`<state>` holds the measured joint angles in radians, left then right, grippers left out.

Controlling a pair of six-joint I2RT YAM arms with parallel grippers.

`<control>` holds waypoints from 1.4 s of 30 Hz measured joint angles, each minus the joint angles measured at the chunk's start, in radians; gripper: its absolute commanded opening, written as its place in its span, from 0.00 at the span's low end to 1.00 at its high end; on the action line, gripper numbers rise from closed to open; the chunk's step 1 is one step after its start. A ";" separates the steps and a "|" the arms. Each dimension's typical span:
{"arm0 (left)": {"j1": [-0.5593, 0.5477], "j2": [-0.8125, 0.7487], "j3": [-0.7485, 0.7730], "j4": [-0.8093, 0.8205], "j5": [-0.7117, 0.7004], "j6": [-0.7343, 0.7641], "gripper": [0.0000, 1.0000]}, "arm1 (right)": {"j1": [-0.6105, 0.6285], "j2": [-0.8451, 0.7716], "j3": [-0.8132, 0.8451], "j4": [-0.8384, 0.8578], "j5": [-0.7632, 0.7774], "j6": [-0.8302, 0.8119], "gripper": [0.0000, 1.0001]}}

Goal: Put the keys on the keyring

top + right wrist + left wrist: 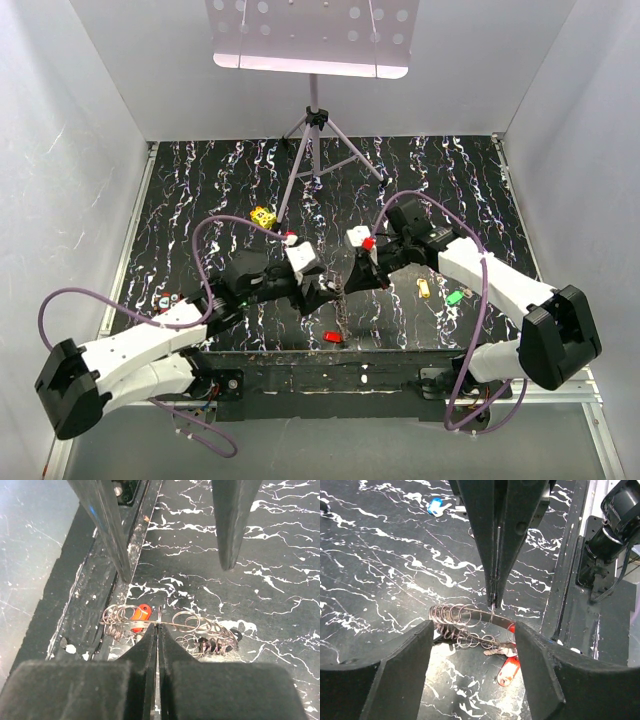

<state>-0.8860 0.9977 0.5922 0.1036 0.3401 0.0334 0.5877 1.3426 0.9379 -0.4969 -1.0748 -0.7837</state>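
Observation:
The keyring [457,616] is a wire hoop strung with many small wire loops. My right gripper [158,626] is shut on its wire at mid-span and holds it well above the table; the pinch also shows in the left wrist view [492,599]. My left gripper [472,629] is open, its jaws straddling the ring without touching it. A red-headed key [509,669] lies at the ring's end; I cannot tell whether it is threaded on. In the top view both grippers [320,292] [348,284] meet over the ring [343,305]. Orange [424,289] and green [455,297] keys lie to the right.
A blue key [436,506] lies farther out on the black marbled table [480,200]. More keys [166,300] sit at the left edge. A yellow dotted cube [263,216] and a tripod stand [316,150] are behind. The table's front rail [330,370] is close by.

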 measured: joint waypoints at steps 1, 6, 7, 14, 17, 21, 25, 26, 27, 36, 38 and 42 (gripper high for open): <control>0.000 -0.027 -0.012 0.000 -0.009 -0.003 0.66 | 0.015 0.000 0.008 -0.016 0.028 -0.021 0.01; 0.000 -0.185 -0.093 -0.006 -0.026 -0.017 0.67 | 0.071 0.000 0.051 -0.085 0.126 -0.090 0.01; 0.000 -0.211 -0.109 -0.006 -0.025 -0.019 0.67 | 0.083 0.000 0.060 -0.097 0.150 -0.103 0.01; -0.001 -0.193 -0.128 -0.012 0.006 -0.010 0.64 | 0.159 0.020 0.123 -0.170 0.287 -0.146 0.01; -0.002 -0.116 -0.128 -0.011 0.012 0.001 0.62 | 0.176 0.037 0.143 -0.185 0.301 -0.156 0.01; -0.002 -0.064 -0.128 0.018 0.012 0.008 0.56 | 0.180 0.051 0.163 -0.199 0.311 -0.159 0.01; -0.006 -0.062 -0.128 0.071 0.012 0.010 0.48 | 0.180 0.064 0.181 -0.228 0.311 -0.163 0.01; -0.006 -0.062 -0.128 0.081 0.012 0.008 0.46 | 0.180 0.067 0.185 -0.237 0.309 -0.167 0.01; -0.006 -0.063 -0.130 0.093 0.012 0.007 0.42 | 0.180 0.068 0.187 -0.244 0.307 -0.171 0.01; -0.006 -0.060 -0.181 0.187 0.021 -0.029 0.29 | 0.180 0.072 0.192 -0.290 0.282 -0.193 0.01; -0.006 -0.047 -0.181 0.209 0.028 -0.048 0.28 | 0.180 0.072 0.192 -0.290 0.281 -0.192 0.01; -0.006 -0.037 -0.182 0.240 0.042 -0.076 0.27 | 0.180 0.072 0.192 -0.288 0.280 -0.187 0.01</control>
<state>-0.8925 0.9611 0.4099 0.3439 0.3820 -0.0422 0.7681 1.4151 1.1301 -0.7853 -0.7944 -0.9710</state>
